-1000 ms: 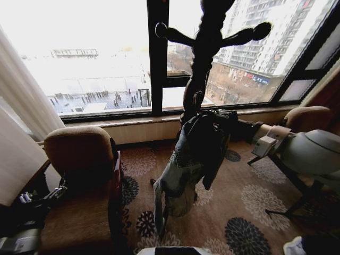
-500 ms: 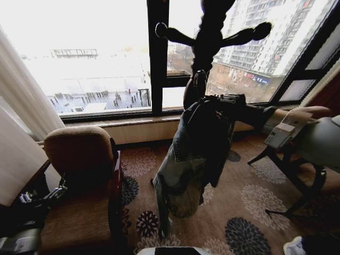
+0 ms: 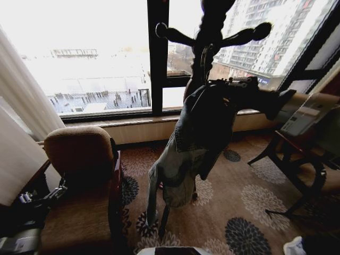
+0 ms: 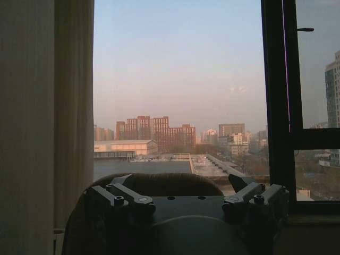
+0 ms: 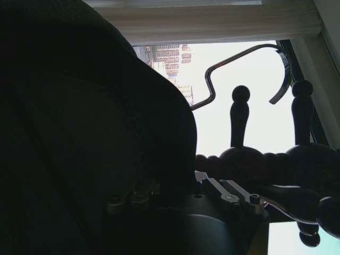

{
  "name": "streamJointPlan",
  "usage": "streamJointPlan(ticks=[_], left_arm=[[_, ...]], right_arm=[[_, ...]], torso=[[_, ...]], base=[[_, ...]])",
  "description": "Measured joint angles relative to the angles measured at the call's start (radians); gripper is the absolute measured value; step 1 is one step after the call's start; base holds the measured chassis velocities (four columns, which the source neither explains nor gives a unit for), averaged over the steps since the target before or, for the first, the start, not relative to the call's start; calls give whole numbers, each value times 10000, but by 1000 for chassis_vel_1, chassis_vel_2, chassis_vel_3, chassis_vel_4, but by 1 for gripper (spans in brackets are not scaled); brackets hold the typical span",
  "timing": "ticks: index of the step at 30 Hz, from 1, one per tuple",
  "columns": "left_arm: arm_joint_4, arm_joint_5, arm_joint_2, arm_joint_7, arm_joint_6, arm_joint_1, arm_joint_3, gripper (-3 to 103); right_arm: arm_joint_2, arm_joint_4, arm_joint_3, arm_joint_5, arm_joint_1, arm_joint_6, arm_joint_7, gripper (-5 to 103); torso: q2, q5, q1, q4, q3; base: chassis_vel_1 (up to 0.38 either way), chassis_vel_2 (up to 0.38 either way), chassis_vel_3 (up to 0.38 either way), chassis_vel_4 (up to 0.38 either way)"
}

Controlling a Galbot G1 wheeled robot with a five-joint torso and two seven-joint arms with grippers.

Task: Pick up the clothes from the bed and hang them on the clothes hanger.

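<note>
Denim, pale blue and faded, hangs in the air by the window: the jacket [image 3: 186,143] dangles from the right gripper [image 3: 241,85], its collar and shoulders bunched just beside the fingers and its sleeves trailing down toward the flowered carpet [image 3: 249,202]. Under the cloth sits the clothes hanger [image 5: 249,69], and in the right wrist view its silver hook curls up clear of the jacket, close to the knobbed pegs of the dark wooden coat stand [image 3: 212,37]. From the head view, that hook now rises in front of the stand's post, just above the gripper. The right gripper's fingers are pressed together on the jacket's shoulder, with the hanger inside it.

Compared with a second ago, the right arm has lifted almost straight up, so the jacket rides higher and the hook has climbed from the middle of the post nearly to the level of the pegs. The hem has swung up off the carpet a little too.

Well away from all this, the left gripper [image 4: 186,204] hangs low over the brown armchair [image 3: 79,154], its fingers spread wide.
</note>
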Motion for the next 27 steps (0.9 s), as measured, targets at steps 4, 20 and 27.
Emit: streamJointPlan(ticks=[4, 20, 27], left_arm=[[1, 0, 0, 0, 0, 0, 0, 100], [0, 0, 0, 0, 1, 0, 0, 100], [0, 0, 0, 0, 0, 0, 0, 100]], right_arm=[[32, -114, -35, 132, 216, 17, -8, 27], [756, -612, -41, 254, 410, -8, 4, 27], [1204, -739, 139, 67, 225, 9, 14, 27]], torso=[[0, 0, 0, 0, 0], [0, 1, 0, 0, 0], [-1, 3, 1, 0, 1]], base=[[0, 0, 0, 0], [0, 0, 0, 0], [0, 0, 0, 0]])
